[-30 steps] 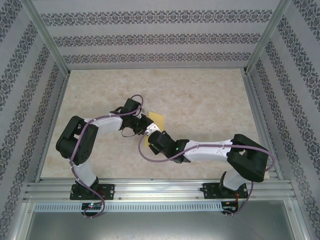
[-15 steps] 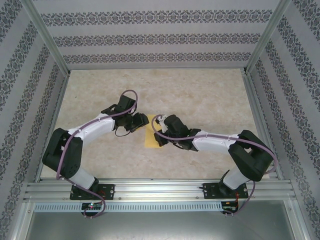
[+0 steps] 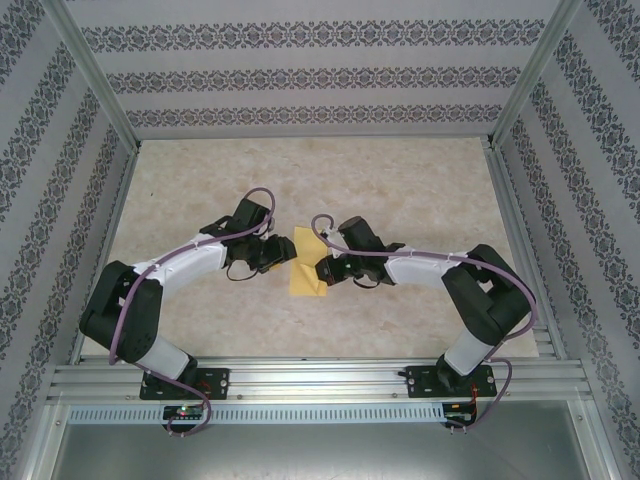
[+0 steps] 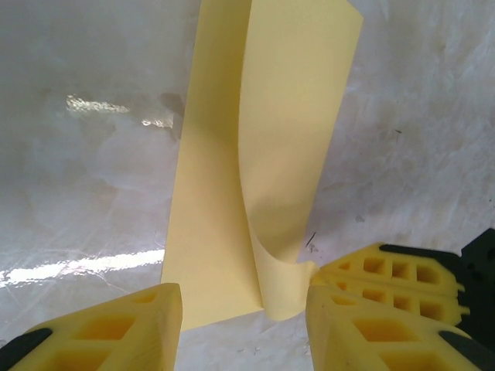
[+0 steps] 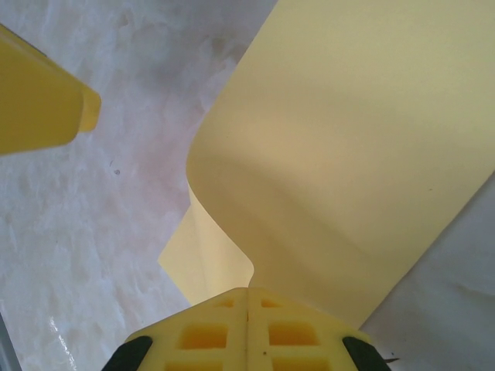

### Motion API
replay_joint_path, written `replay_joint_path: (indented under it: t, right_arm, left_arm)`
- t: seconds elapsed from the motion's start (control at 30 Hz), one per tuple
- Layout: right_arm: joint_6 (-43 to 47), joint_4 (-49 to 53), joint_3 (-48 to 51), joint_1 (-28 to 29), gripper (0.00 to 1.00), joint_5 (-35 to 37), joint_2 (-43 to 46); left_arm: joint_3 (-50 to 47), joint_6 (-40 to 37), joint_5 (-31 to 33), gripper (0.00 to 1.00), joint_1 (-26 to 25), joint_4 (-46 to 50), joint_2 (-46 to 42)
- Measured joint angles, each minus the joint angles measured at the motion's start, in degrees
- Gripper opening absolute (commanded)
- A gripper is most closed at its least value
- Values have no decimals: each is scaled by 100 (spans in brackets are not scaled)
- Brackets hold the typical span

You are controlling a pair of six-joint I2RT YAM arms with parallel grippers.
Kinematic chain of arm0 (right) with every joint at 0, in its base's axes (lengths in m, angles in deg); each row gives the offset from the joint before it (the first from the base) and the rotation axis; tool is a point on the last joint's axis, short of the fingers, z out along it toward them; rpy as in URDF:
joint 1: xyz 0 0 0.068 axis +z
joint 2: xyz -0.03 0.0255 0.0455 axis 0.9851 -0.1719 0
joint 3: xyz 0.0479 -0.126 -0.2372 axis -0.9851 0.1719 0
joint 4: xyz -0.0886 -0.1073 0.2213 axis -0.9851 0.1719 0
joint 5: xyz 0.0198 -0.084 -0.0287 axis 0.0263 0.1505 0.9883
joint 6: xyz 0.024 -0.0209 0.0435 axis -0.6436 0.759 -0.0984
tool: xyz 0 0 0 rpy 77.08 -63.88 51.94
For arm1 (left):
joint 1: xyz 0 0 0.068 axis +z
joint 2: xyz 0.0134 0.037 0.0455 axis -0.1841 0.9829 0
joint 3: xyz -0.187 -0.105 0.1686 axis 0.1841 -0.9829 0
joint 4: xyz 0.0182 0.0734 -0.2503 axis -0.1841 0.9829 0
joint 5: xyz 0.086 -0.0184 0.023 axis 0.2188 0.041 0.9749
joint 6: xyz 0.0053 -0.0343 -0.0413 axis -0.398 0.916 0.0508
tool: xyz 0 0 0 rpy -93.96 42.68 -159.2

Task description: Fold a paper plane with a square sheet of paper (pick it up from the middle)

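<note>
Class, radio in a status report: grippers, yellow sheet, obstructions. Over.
Left gripper open at sheet edge. Right gripper shut on sheet's lifted flap. No obstruction.

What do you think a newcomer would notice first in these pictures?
The bright yellow square sheet of paper in the middle of the pale table, one side curled up off it. The right gripper is shut on that lifted side, and the left gripper stands open close beside it.

a beige marbled tabletop (image 3: 400, 180) lies within damask-patterned walls (image 3: 300, 75) and aluminium frame rails (image 3: 320, 375).
</note>
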Motion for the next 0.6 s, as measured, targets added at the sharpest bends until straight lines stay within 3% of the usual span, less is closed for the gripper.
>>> replay_joint_path:
  t: [0.6]
  right_arm:
    - [297, 957, -739, -140, 0, 181, -404]
  left_arm:
    - [-31, -33, -153, 46, -280, -42, 216]
